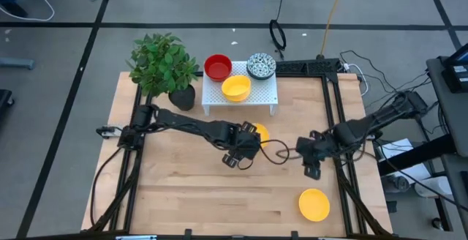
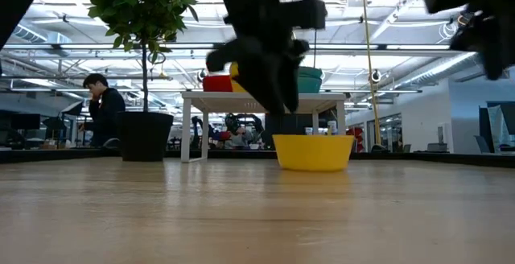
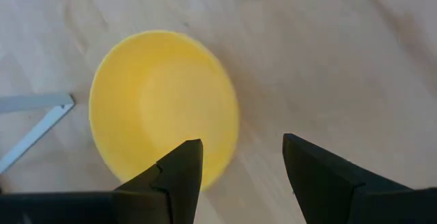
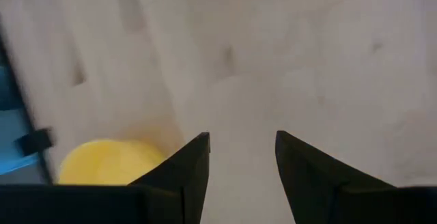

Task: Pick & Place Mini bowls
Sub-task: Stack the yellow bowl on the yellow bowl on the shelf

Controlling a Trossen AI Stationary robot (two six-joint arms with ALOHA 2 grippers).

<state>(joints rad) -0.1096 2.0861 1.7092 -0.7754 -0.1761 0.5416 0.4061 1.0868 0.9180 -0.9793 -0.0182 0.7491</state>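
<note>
The left gripper (image 1: 246, 146) hangs over the middle of the wooden table (image 1: 183, 196), its fingers (image 3: 179, 173) spread apart above a yellow bowl (image 3: 164, 104) that sits on the wood in front of a white stand (image 1: 240, 97). On that stand rest a red bowl (image 1: 218, 66), a stack of yellow bowls (image 1: 236, 88) and a stack with a patterned bowl (image 1: 260, 65) on top. The right gripper (image 1: 313, 159) hovers to the right with its fingers (image 4: 188, 166) spread, holding nothing. Another yellow bowl (image 1: 314, 204) lies near the table's front right. A potted plant (image 1: 164, 64) stands beside the stand.
</note>
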